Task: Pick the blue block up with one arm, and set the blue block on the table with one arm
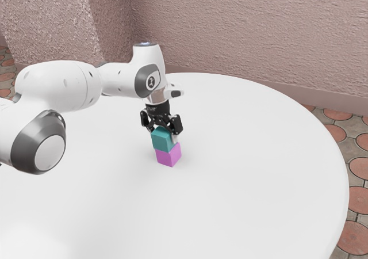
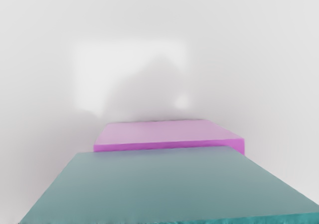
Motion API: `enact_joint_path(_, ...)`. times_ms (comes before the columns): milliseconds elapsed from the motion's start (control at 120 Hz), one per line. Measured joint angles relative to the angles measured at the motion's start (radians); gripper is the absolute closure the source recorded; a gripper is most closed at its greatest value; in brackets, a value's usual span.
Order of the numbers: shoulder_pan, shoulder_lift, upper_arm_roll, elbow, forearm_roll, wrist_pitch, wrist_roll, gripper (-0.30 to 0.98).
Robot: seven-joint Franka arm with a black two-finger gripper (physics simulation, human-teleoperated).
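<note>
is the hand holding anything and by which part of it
I can't tell: the hand is at the teal block, above the pink block, but a grip can't be made out.

Table (image 1: pixel 259 195): is presenting a smooth white top with a curved edge.
Wall (image 1: pixel 259 29): is rising behind the table, showing coarse, pinkish plaster.
Wall projection (image 1: pixel 52 23): is standing at the exterior view's left, bearing similar rough texture.
Baseboard (image 1: pixel 322 98): is running along the wall's foot.
Floor (image 1: pixel 355 200): is showing reddish, rounded tiles among greyish pieces.
Light patch (image 2: pixel 89 74): is brightening the tabletop, a soft shadow (image 2: pixel 149 87) cutting into it.
</note>
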Motion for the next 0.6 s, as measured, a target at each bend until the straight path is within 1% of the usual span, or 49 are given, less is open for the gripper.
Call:
enact_joint_path(175,-0.001,-0.002,0.002,-0.008,0.000,0.000,-0.001,0.00)
enact_joint_path(342,0.001,-0.002,0.002,-0.010,0.000,0.000,-0.003,0.22)
enact_joint_path(417,0.002,-0.003,0.002,-0.009,0.001,0.000,-0.004,0.25)
enact_joint_path(533,0.000,-0.022,0.010,-0.009,0.004,0.000,-0.004,0.25)
enact_joint_path(600,-0.008,-0.036,0.012,-0.009,0.006,0.000,-0.004,0.29)
